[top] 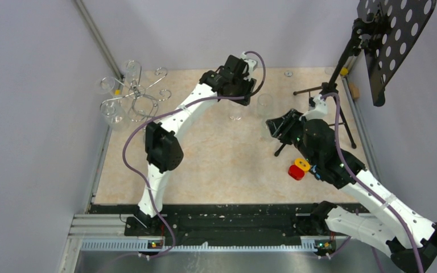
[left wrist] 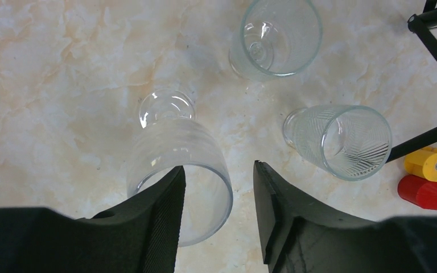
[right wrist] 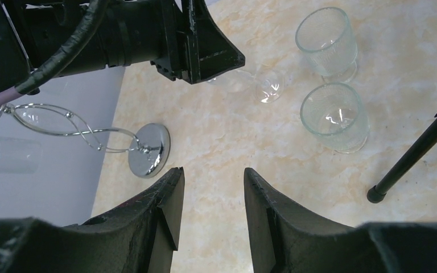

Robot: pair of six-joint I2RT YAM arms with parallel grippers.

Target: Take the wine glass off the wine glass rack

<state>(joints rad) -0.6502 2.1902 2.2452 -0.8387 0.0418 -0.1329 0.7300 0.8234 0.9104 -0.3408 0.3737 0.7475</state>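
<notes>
Beige marble-look surface (top: 233,170), lavender-grey walls round it. Wine glass rack (top: 138,96) sits at the back-left corner: 1 pc, shiny chrome wire, curly loop arms off a centre stem, round mirrored base (right wrist: 149,149). From the top view I count 3 hung glasses (top: 114,114) in its loops, all clear.

The wine glass (left wrist: 173,153) is off the rack and well to the rack's right, mid-surface toward the back. As far as I can tell it stands foot-down on the marble. It's clear glass w/ a smooth bowl, a short stem and a round foot. Only marble shows thru the bowl.

My left pincer (left wrist: 218,166) hangs right over it, jaws apart, not clamped on it. One finger (left wrist: 165,216) overlaps the rim in the wrist view, and part of the rim shows in the gap. Touching or not, can't tell.

2 more glasses stand farther from the rack than the wine glass: a finely ribbed glass (left wrist: 276,37) and a herringbone-cut glass (left wrist: 341,142). Only surface shows thru both. Tally in the left wrist view: 3 glasses standing on the surface.

My right pincer (right wrist: 213,169) is further right of the rack again, jaws apart over bare marble, gripping nothing. 1 red block (left wrist: 428,192) and 1 yellow block (left wrist: 435,164) lie touching, on the far side of the glasses from the rack.
</notes>
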